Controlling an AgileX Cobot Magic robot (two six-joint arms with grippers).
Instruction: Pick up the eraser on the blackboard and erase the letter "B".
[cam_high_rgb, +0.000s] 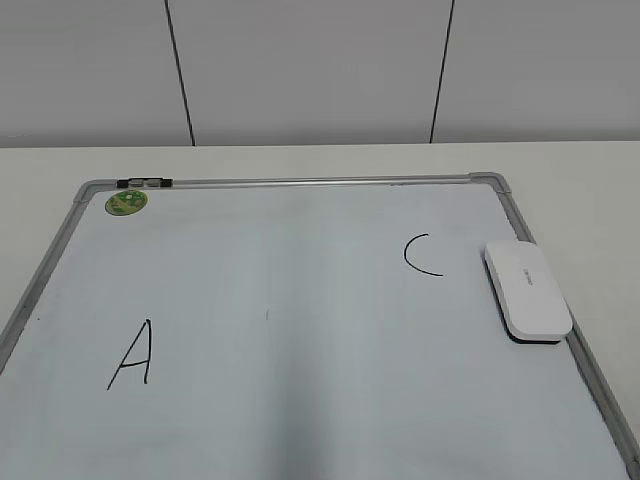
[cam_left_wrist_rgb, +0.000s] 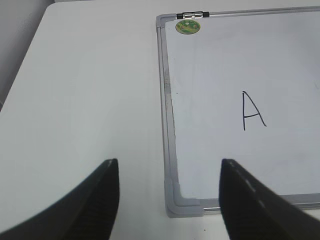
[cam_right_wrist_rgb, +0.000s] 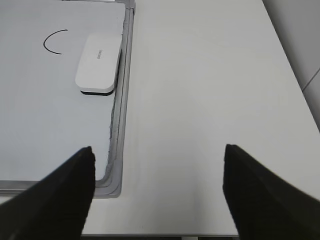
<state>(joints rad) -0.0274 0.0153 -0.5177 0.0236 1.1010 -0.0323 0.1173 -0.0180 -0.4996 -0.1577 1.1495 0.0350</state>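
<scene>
**Board flat on bench, eraser parked at right edge, both end effectors wide and empty**

Left end effector: fingers spread wide, nothing between them, hovering over the board's near-left corner and the bench.

The blackboard lies flat, silver frame, green sticker at the far-left corner beside a small clip on the top rail.

Black "A" sits on the left side of the board. Middle of the board shows only a faint tick mark; no "B" visible in any view. Black "C" is on the right.

The eraser rests white side up, just right of the "C", dark felt down, alongside the right frame rail.

Right end effector: fingers wide apart, empty, over the board's near-right corner, well short of the eraser.
</scene>
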